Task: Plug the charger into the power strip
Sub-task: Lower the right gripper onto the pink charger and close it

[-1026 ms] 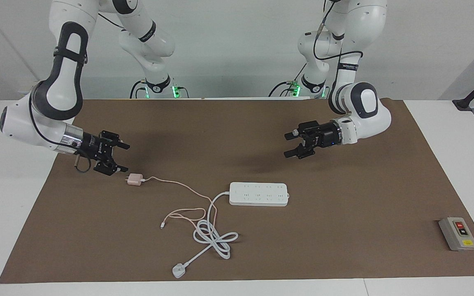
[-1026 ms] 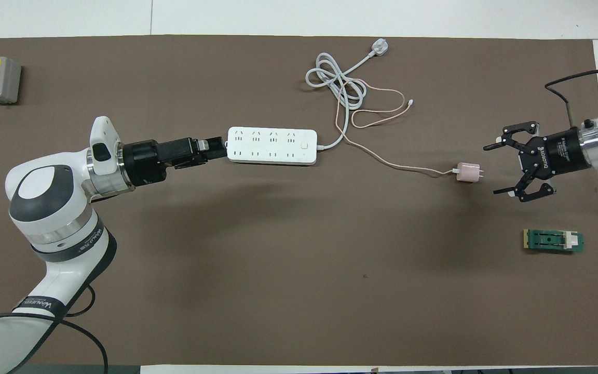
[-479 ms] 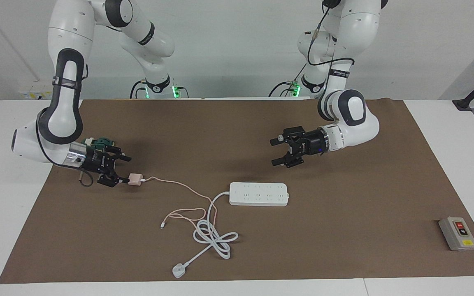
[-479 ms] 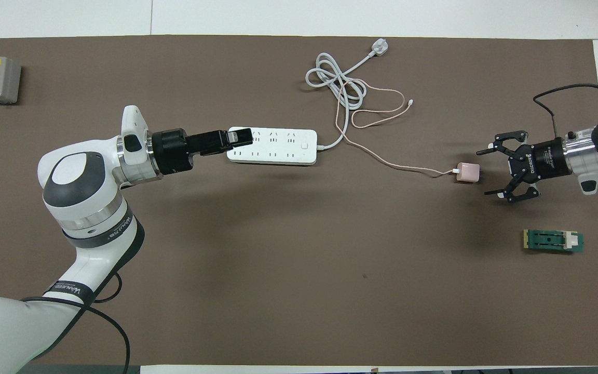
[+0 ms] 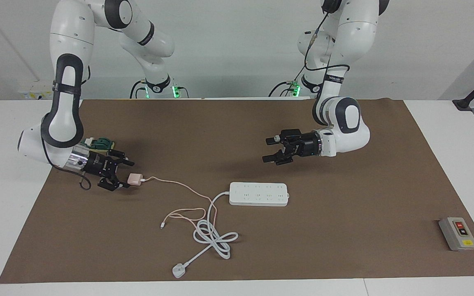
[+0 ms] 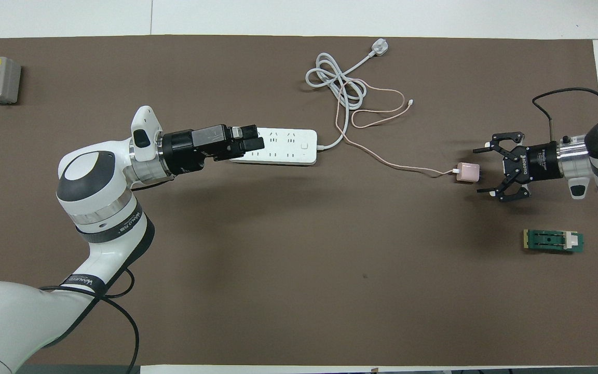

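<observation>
**Charger grasp pending: risk of pushing the adapter or snagging its cable**

The desk (image 5: pixel 426 123) carries a brown mat. The power strip (image 5: pixel 259 194) lies mid-mat, sockets up. The left gripper (image 5: pixel 273 149) hangs over the strip's end toward the left arm, fingers apart, holding nothing. The right gripper (image 5: pixel 122 174) sits low at the pink charger (image 5: pixel 134 179), fingers spread to either side of it, not closed. Judgement: closing off-centre could shove or twist the light adapter. Its thin cable (image 5: pixel 187 191) crosses the strip's coiled cord (image 5: pixel 212 234); lifting may drag or tangle it.
</observation>
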Controlling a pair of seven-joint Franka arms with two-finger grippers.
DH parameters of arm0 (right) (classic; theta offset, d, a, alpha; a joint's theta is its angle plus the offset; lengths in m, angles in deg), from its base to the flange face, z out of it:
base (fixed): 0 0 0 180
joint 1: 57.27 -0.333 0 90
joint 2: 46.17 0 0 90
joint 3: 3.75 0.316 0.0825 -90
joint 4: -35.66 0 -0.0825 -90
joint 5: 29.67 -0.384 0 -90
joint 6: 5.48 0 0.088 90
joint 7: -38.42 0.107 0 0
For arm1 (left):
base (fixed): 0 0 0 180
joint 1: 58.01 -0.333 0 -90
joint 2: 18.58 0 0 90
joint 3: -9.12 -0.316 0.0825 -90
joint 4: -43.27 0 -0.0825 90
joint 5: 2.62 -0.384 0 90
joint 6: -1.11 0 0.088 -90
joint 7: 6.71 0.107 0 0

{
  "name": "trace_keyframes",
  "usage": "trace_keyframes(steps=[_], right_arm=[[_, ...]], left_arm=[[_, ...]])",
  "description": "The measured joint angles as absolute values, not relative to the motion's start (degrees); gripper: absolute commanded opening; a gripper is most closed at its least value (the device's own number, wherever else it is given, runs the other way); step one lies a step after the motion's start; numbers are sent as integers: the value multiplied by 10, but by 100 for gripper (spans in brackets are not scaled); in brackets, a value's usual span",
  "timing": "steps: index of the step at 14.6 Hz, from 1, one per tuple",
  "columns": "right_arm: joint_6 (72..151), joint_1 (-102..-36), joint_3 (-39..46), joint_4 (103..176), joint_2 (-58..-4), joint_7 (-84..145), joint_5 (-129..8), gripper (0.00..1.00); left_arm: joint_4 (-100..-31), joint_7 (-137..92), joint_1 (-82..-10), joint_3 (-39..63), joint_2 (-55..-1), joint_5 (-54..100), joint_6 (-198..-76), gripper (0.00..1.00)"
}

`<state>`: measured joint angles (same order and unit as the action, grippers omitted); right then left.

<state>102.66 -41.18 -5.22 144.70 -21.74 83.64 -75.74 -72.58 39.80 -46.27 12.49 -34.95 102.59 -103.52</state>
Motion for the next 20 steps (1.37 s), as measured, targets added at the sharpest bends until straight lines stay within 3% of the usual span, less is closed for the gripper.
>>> trace_keyframes(steps=[10,13,17,18,20], right_arm=[[1074,-417,-50,1480,-216,792,-769,100],[1089,-421,-50,1495,-216,765,-789,89],[1089,-421,-50,1498,-216,761,-792,86],[1089,-421,-50,1498,-217,761,-792,77],[1089,-421,-50,1498,-217,761,-792,42]], left_arm=[[-725,394,-431,127,-353,1029,-1066,100],[-725,394,-425,127,-353,1032,-1074,100],[-725,393,-425,126,-353,1033,-1077,100],[-725,393,-425,126,-353,1033,-1077,100],[-725,393,-425,126,-353,1033,-1077,100]])
